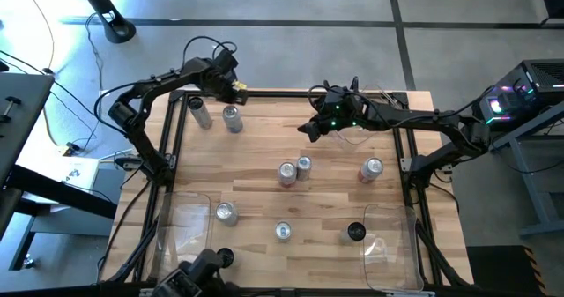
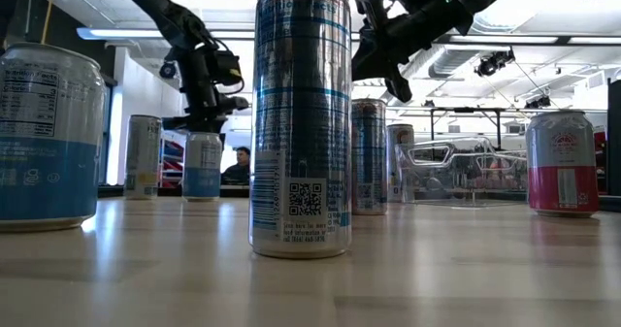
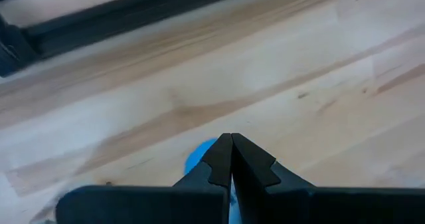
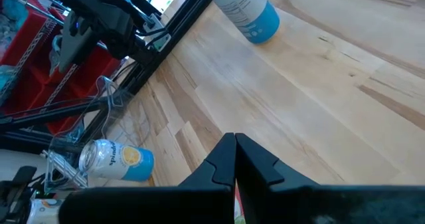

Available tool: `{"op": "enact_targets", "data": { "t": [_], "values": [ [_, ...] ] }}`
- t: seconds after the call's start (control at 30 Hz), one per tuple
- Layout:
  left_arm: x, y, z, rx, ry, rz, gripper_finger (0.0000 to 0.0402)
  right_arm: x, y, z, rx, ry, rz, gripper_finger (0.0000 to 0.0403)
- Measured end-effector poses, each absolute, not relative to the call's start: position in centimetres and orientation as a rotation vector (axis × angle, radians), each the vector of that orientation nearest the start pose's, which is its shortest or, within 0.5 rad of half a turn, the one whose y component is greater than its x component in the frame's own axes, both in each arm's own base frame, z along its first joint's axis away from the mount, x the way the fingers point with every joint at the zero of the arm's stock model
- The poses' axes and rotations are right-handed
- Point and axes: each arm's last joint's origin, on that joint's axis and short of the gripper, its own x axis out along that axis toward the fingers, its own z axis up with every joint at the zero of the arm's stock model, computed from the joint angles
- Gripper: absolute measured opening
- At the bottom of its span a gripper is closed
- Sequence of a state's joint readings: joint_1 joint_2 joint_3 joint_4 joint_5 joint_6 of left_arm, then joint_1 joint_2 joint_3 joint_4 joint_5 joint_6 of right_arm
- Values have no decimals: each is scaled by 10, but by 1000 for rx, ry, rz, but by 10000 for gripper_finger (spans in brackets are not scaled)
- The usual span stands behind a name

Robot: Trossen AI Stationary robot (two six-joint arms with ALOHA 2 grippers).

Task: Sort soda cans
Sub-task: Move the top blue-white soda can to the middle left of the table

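Several soda cans stand upright on the wooden table [image 1: 264, 138]. Two stand at the far left [image 1: 201, 112] [image 1: 232, 118], a pair [image 1: 286, 173] [image 1: 304, 165] and a silver-and-red one [image 1: 371, 168] in the middle, and a row near the front [image 1: 226, 212] [image 1: 283, 232], the last black-topped [image 1: 355, 233]. My left gripper [image 3: 231, 144] is shut and points down just over a blue-banded can [image 2: 202, 167], whose blue [image 3: 198, 159] shows behind the fingertips. My right gripper [image 4: 234, 144] is shut and empty, hanging above the table's far middle [image 1: 310, 129]. My left gripper hangs with its shut fingertips [image 2: 209, 123] right above the top of the blue-banded can [image 2: 202, 138], coming from above. I cannot tell whether they touch it. The can stands upright on the table.
Clear plastic bins sit at the near left [image 1: 181, 226], the near right [image 1: 392, 244] and the far right [image 1: 379, 112]. A can [image 4: 116, 161] stands upright near the table's dark rail [image 4: 159, 44]. Bare wood lies between the far cans and the middle pair.
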State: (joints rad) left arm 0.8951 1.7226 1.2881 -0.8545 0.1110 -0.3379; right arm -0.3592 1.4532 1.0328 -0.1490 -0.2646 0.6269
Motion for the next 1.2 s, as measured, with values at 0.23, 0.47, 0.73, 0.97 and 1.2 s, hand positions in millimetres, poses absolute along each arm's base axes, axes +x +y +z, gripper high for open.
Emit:
{"op": "enact_targets", "data": {
  "t": [0.23, 0.47, 0.73, 0.97, 1.2],
  "values": [
    [217, 243, 221, -892, 1165, 870, 0, 300, -105, 269, 782, 500, -260, 0],
    [238, 220, 221, -855, 1205, 808, 0, 300, -105, 269, 780, 500, -260, 0],
    [252, 194, 220, -748, 1318, 804, 0, 300, -104, 268, 764, 510, -257, 0],
    [256, 176, 221, -683, 1394, 821, 0, 299, -104, 267, 759, 522, -258, 0],
    [261, 154, 233, -664, 1372, 824, 0, 298, -104, 265, 744, 554, -260, 0]
  ]
}}
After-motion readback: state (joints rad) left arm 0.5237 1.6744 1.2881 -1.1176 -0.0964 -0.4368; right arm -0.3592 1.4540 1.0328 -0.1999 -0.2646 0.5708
